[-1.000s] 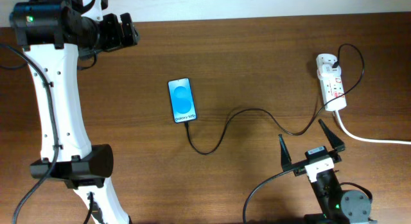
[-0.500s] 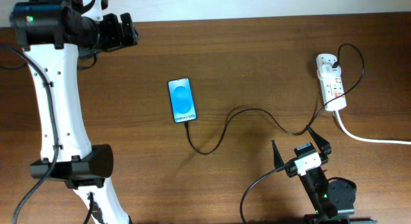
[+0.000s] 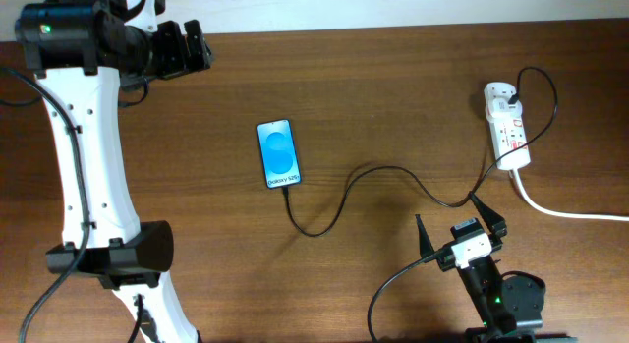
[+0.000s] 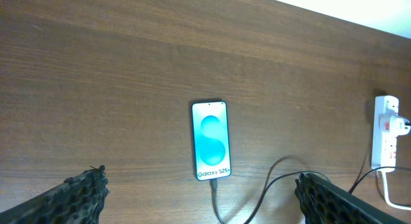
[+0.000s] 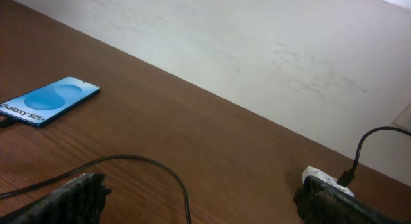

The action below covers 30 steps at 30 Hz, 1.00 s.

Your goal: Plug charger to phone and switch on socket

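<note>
The phone (image 3: 278, 153) lies flat mid-table, blue screen up; it also shows in the left wrist view (image 4: 210, 140) and the right wrist view (image 5: 49, 100). The charger cable (image 3: 373, 176) is plugged into the phone's bottom edge and curves right to the socket (image 3: 506, 125), a white power strip at the right. The connector in the phone shows in the left wrist view (image 4: 215, 183). My left gripper (image 3: 201, 46) is open and empty, high at the far left. My right gripper (image 3: 454, 222) is open and empty near the front edge, close to the cable's bend.
A thick white cord (image 3: 570, 211) runs from the socket off the right edge. My left arm's white links (image 3: 88, 166) stand along the left side. A pale wall (image 5: 257, 38) is behind the table.
My right gripper moved left and back toward the front edge during the first half second, then stayed still. The left arm, phone and cable have not moved.
</note>
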Each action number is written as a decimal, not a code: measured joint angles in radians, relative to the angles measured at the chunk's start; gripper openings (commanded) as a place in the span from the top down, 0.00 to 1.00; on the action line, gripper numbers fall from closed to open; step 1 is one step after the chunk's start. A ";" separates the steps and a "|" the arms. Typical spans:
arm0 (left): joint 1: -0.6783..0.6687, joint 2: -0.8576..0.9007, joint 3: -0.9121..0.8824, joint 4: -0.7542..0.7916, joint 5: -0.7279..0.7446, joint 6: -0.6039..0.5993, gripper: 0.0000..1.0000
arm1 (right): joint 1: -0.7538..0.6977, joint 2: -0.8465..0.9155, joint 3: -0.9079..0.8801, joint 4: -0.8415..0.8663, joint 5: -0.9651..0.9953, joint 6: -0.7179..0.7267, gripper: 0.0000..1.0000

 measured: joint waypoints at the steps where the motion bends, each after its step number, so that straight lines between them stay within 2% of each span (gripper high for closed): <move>1: 0.000 0.000 0.000 0.000 0.000 0.000 0.01 | 0.000 0.000 0.000 0.000 0.000 0.000 0.02; 6: 0.000 -0.003 -0.006 -0.006 0.000 0.000 0.01 | 0.000 0.000 0.000 0.000 0.000 0.000 0.02; 8: 0.000 -0.123 -0.208 0.002 -0.009 0.000 0.01 | 0.000 0.000 0.000 0.000 0.000 0.000 0.02; 11: 0.001 -0.421 -0.650 0.314 -0.083 0.018 0.01 | 0.000 -0.002 0.000 0.000 0.000 0.000 0.02; 15: 0.002 -0.887 -1.393 0.954 -0.109 0.167 0.01 | 0.000 -0.002 0.000 -0.001 0.000 0.000 0.02; 19: 0.002 -1.250 -1.892 1.355 -0.100 0.304 0.01 | 0.000 -0.002 0.000 -0.001 0.000 0.001 0.02; 21: 0.002 -1.383 -2.044 1.496 -0.096 0.328 0.01 | 0.000 -0.002 0.000 0.000 0.000 0.001 0.02; 22: 0.002 -1.490 -2.145 1.540 -0.096 0.336 0.01 | 0.000 -0.002 0.000 0.000 0.000 0.001 0.02; 25: 0.001 -1.656 -2.342 1.649 -0.093 0.387 0.01 | 0.000 -0.002 0.000 0.000 0.000 0.001 0.02; 30: -0.045 -1.774 -2.462 1.685 -0.115 0.559 0.01 | 0.000 -0.002 0.000 0.000 0.000 0.001 0.02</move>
